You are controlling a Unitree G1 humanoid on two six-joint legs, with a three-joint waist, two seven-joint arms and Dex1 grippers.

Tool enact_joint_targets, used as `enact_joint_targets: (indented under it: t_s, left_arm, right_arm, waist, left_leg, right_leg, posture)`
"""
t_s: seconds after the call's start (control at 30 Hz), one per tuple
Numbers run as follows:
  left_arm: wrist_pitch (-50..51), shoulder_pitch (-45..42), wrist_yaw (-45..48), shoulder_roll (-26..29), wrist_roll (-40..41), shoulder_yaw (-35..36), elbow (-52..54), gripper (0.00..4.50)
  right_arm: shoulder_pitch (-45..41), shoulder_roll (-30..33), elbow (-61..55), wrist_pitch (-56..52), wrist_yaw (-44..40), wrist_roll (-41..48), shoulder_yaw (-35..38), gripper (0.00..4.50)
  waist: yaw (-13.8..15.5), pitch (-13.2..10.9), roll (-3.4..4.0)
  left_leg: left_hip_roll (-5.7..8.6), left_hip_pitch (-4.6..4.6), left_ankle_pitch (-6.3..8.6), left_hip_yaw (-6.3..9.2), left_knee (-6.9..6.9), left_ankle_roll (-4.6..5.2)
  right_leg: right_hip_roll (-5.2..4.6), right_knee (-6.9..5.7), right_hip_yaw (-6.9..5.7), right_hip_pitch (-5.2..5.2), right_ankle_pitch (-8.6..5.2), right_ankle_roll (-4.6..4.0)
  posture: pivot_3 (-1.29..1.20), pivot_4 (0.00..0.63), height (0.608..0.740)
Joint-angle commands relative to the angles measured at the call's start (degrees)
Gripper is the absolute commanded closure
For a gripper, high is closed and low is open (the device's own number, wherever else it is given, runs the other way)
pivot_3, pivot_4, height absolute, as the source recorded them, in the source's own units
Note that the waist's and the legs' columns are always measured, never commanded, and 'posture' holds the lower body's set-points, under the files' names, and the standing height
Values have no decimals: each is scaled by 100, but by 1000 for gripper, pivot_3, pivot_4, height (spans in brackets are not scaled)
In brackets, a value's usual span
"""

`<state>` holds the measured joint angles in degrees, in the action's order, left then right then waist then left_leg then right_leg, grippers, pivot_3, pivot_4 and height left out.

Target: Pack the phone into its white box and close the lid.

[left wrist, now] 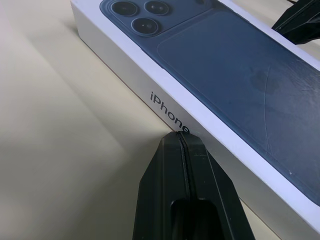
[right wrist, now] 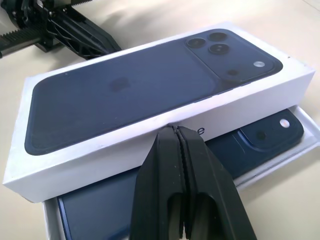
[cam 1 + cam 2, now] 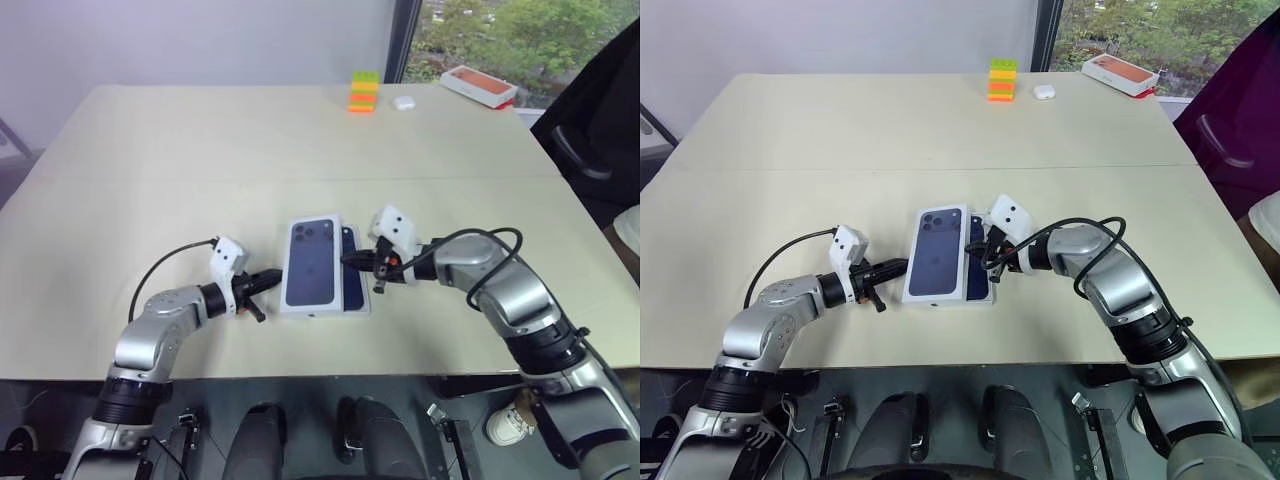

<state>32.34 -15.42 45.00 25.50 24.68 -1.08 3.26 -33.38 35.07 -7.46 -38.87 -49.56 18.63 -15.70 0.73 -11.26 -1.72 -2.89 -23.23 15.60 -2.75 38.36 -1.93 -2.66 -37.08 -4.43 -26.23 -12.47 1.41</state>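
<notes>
The lid [image 3: 310, 262], white with a dark blue phone back printed on top, lies askew over the white box [image 2: 309, 131]. It covers the box's left part. The phone [image 2: 252, 145], dark navy, lies in the box and shows along the right side beneath the lid. My left gripper [image 3: 272, 281] is shut, its tip against the lid's left wall, by the printed lettering [image 1: 170, 112]. My right gripper [image 3: 350, 260] is shut too, its tip at the lid's right wall, above the phone. Neither holds anything.
At the table's far edge stand a stack of coloured bricks [image 3: 363, 92], a small white case [image 3: 403, 102] and an orange-topped box [image 3: 480, 85]. A dark chair [image 3: 590, 120] stands beyond the right side of the table [image 3: 200, 160].
</notes>
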Motion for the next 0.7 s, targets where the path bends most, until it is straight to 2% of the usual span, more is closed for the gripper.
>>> enact_joint_targets:
  t_s: [0.03, 0.7]
  left_arm:
    - [44, -172, -6, -173, 152, -147, 497, 4500]
    - [156, -244, -63, -500, 49, -411, 605, 4500]
  right_arm:
    - [-16, 97, -58, 35, -135, -8, 175, 4443]
    - [206, 391, -35, 26, -410, -220, 264, 4443]
  waist:
    - [-1, 0, 0]
    - [-4, 0, 0]
  left_leg:
    - [0, 0, 0, 0, 0, 0]
    - [0, 2, 0, 1, 1, 0]
  right_leg:
    - [0, 0, 0, 0, 0, 0]
    - [2, -2, 0, 2, 0, 0]
  posture:
    - [0, 150, 740]
    - [0, 150, 740]
